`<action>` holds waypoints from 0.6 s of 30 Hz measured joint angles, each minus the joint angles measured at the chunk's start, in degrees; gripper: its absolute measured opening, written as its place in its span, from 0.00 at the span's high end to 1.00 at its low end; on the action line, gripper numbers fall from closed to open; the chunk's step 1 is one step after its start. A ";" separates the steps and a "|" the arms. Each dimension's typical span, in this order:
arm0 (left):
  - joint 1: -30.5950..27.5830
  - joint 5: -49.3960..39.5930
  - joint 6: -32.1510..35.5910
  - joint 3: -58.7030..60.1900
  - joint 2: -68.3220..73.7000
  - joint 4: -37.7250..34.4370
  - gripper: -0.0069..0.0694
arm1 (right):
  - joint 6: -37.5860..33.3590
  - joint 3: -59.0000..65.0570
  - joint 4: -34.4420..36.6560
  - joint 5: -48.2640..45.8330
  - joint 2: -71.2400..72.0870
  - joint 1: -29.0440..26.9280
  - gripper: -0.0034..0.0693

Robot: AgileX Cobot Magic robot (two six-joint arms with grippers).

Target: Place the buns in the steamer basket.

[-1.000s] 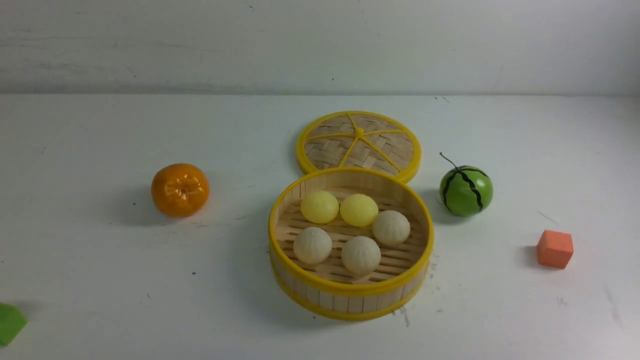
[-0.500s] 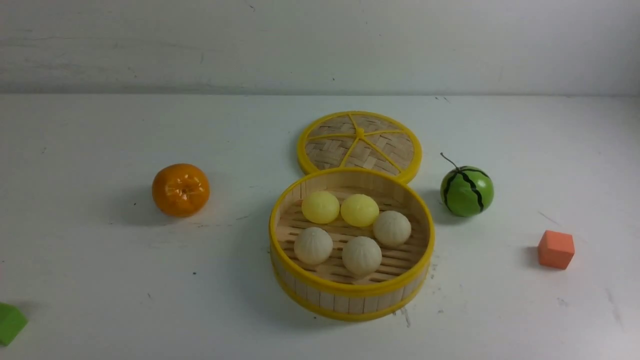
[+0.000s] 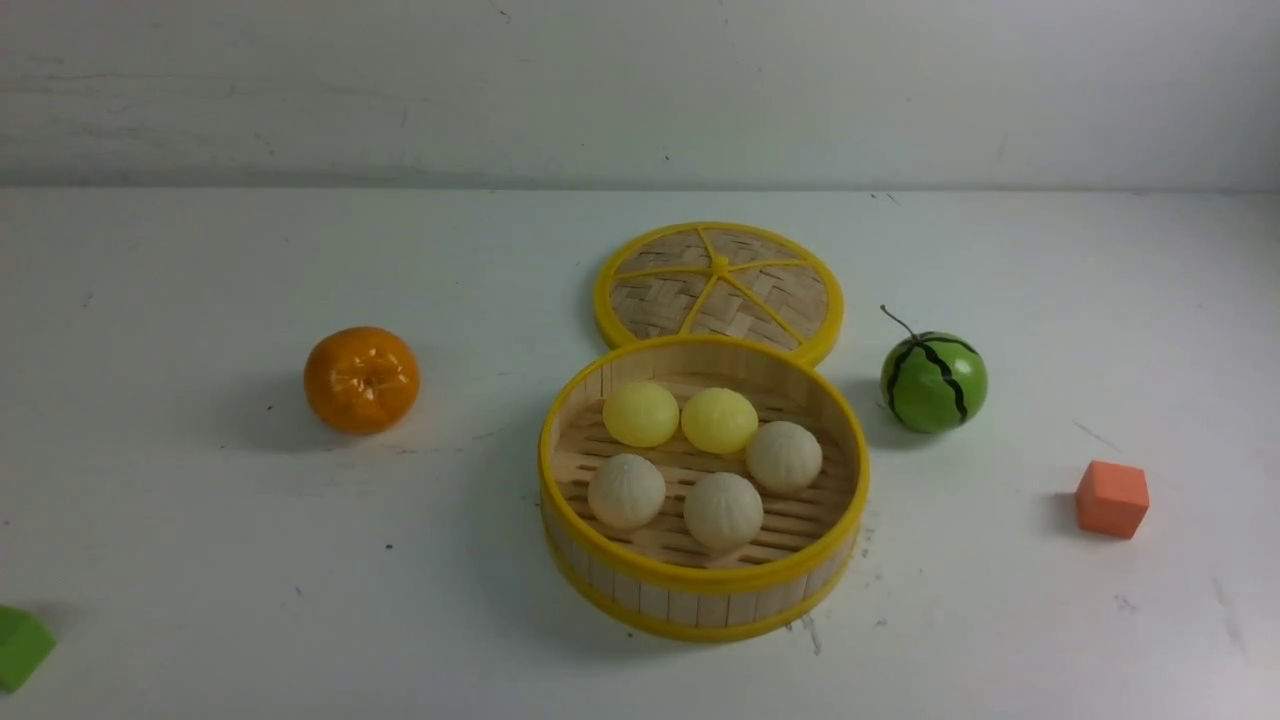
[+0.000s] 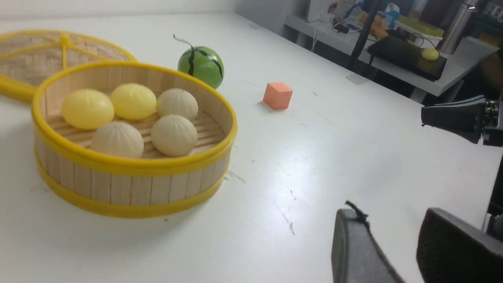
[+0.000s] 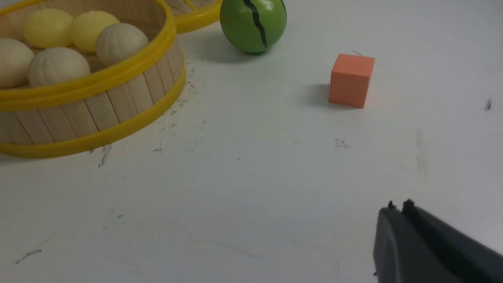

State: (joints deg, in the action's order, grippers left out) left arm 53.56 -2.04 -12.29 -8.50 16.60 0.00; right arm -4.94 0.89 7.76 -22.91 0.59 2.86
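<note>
All five buns sit inside the steamer basket (image 3: 704,600): two yellow buns (image 3: 641,414) at its far side, touching each other, and three beige pleated buns (image 3: 722,510) on the near side, resting on the slatted floor. None on the desk (image 3: 200,560).

Relative to the basket:
- woven lid (image 3: 718,288) lies flat just behind it, near edge hidden by the basket rim
- orange (image 3: 361,379) off to its left, well apart
- watermelon ball (image 3: 933,381) to its right, near
- orange cube (image 3: 1111,498) further right, past the watermelon ball
- green block (image 3: 20,645) far left and nearer the robot, cut by the frame edge

Neither arm shows in the front view. Left gripper (image 4: 397,243): jaws slightly apart with a clear gap, nothing held, above bare desk in front of the basket and off to its left, nearer the robot. Right gripper (image 5: 399,208): fingertips pressed together, nothing between them, over bare desk with the cube ahead of it.
</note>
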 joint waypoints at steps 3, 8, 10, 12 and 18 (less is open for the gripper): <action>-3.88 1.41 3.80 0.65 -2.65 0.37 0.62 | 0.00 0.00 0.00 0.00 0.04 0.00 0.95; -19.54 0.69 4.35 3.55 -10.06 -3.55 0.76 | 0.03 0.00 0.00 0.00 0.04 0.00 0.95; -25.55 -0.31 4.35 4.69 -12.29 -4.20 0.81 | 0.03 0.00 0.00 0.00 0.04 0.00 0.95; -36.23 -3.40 4.41 7.39 -16.46 -5.13 0.91 | 0.03 0.00 0.00 0.00 0.04 0.00 0.95; -47.83 -10.71 4.50 10.02 -17.17 -6.39 0.93 | 0.03 0.05 0.00 0.21 0.04 0.00 0.95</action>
State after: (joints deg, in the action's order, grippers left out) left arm 5.73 -12.75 -7.79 1.51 -0.57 -6.39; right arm -4.91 0.94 7.76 -22.70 0.63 2.86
